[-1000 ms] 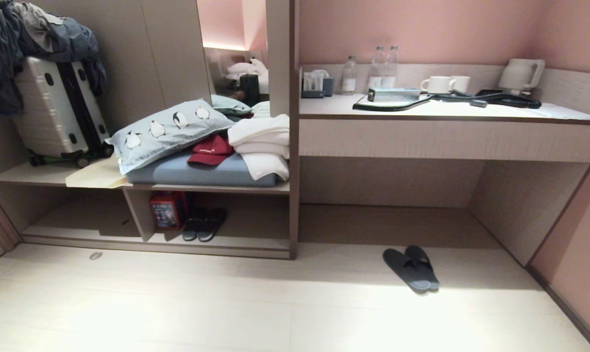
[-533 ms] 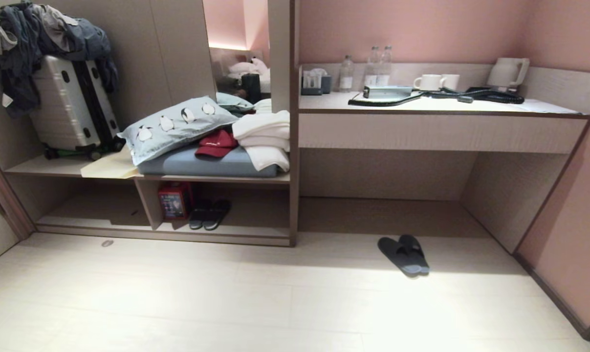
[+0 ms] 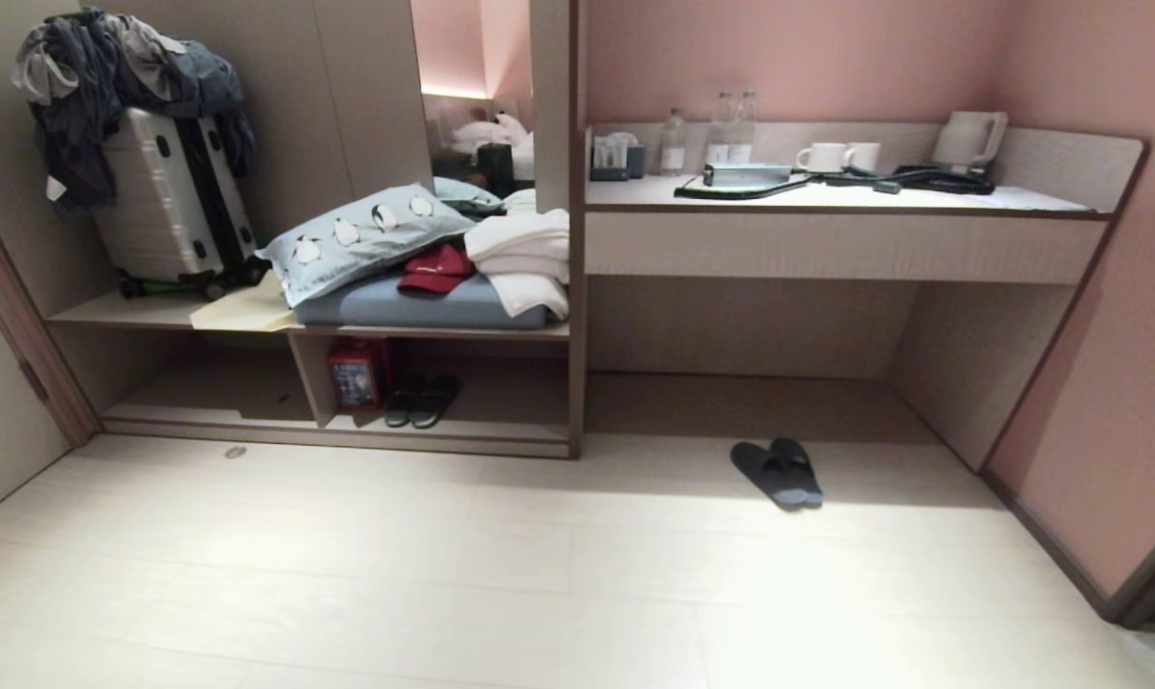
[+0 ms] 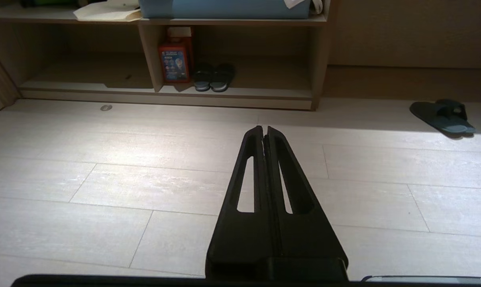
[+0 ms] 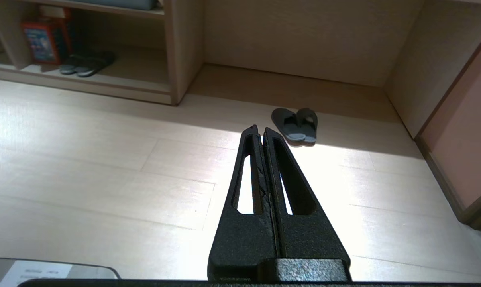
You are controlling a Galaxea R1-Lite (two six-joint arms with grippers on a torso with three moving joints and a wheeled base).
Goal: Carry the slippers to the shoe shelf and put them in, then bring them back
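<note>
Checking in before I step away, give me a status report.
Left gripper and right gripper shut, empty. Slippers on floor by desk recess, untouched. Shoe shelf already holds another pair.

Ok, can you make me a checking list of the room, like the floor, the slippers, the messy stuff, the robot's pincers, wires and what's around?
Surface: pale plank floor, a sunlit patch near the slippers.
Job's things: slippers lie overlapped on the floor at the mouth of the recess under the desk; shoe shelf stands to their left.
Clutter: another dark pair and a red box already sit in the shelf; suitcase, penguin pillow and towels above.
Grippers: left pincer shut, holding nothing, over bare floor; right pincer shut, holding nothing, short of the slippers.
Cables: dark cords on the desk.
Surroundings: pink walls, kettle, cups, bottles.
</note>
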